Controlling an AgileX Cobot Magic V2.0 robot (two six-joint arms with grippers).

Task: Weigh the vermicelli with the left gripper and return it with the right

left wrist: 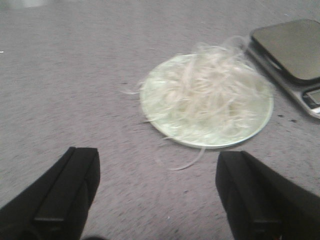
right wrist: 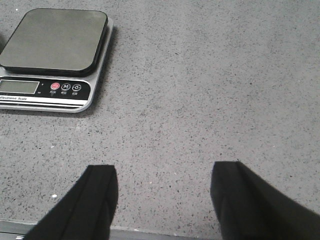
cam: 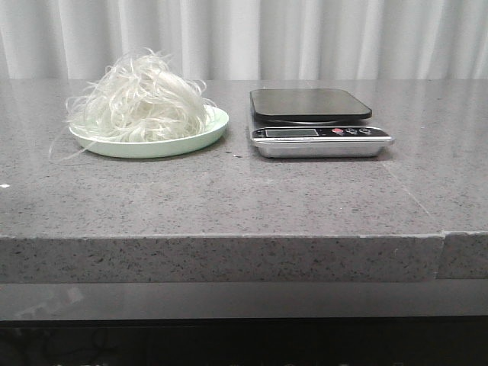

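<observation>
The vermicelli (cam: 141,103), a fluffy whitish bundle of thin curly strands, lies on a pale green plate (cam: 206,136) at the table's left. It also shows in the left wrist view (left wrist: 210,92) on the plate (left wrist: 155,115). The kitchen scale (cam: 316,122) with a dark empty platform stands right of the plate; it shows in the right wrist view (right wrist: 52,50) and partly in the left wrist view (left wrist: 292,55). My left gripper (left wrist: 157,170) is open and empty, short of the plate. My right gripper (right wrist: 162,185) is open and empty over bare table near the front edge. Neither gripper shows in the front view.
The grey speckled stone table (cam: 244,198) has a front edge close to my right gripper (right wrist: 150,232). A loose strand (left wrist: 185,162) trails off the plate onto the table. White curtains (cam: 305,38) hang behind.
</observation>
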